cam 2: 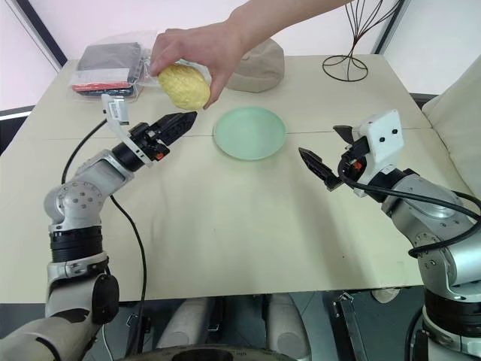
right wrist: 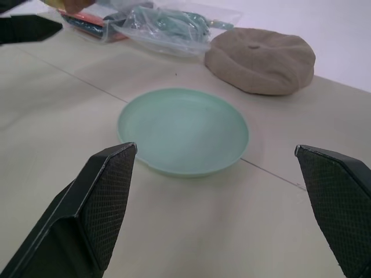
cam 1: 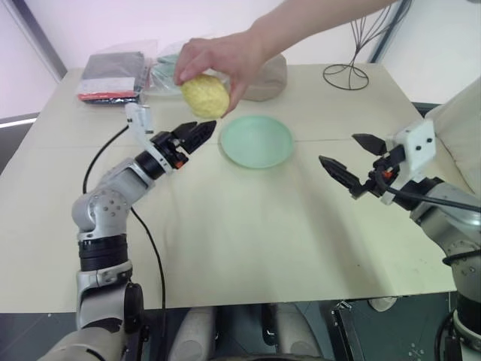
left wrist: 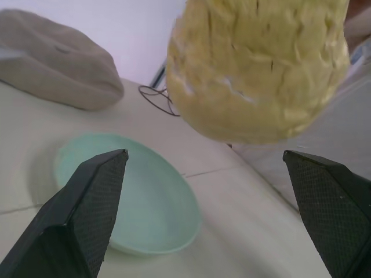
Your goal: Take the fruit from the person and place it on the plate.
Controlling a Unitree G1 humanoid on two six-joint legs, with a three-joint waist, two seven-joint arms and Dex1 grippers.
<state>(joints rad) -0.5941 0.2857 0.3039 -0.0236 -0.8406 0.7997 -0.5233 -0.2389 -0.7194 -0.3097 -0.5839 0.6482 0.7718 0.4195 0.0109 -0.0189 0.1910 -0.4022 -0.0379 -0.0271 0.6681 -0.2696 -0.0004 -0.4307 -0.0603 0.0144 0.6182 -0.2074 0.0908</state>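
Note:
A person's hand (cam 1: 218, 56) reaches in from the far right and holds the bumpy pale yellow fruit (cam 1: 204, 95) in the air, left of the plate. The mint-green plate (cam 1: 256, 141) lies bare on the table's middle. My left gripper (cam 1: 197, 135) is open, its tips just below the fruit and not touching it. In the left wrist view the fruit (left wrist: 258, 63) hangs above and beyond the spread fingers (left wrist: 87, 214), with the plate (left wrist: 145, 197) behind. My right gripper (cam 1: 340, 149) is open and holds nothing, hovering right of the plate (right wrist: 182, 130).
A beige cloth cap (cam 1: 267, 79) lies behind the plate. Plastic bags and dark packets (cam 1: 113, 75) sit at the far left corner. A black wire stand (cam 1: 346, 71) is at the back right. A black cable (cam 1: 98, 162) runs along my left arm.

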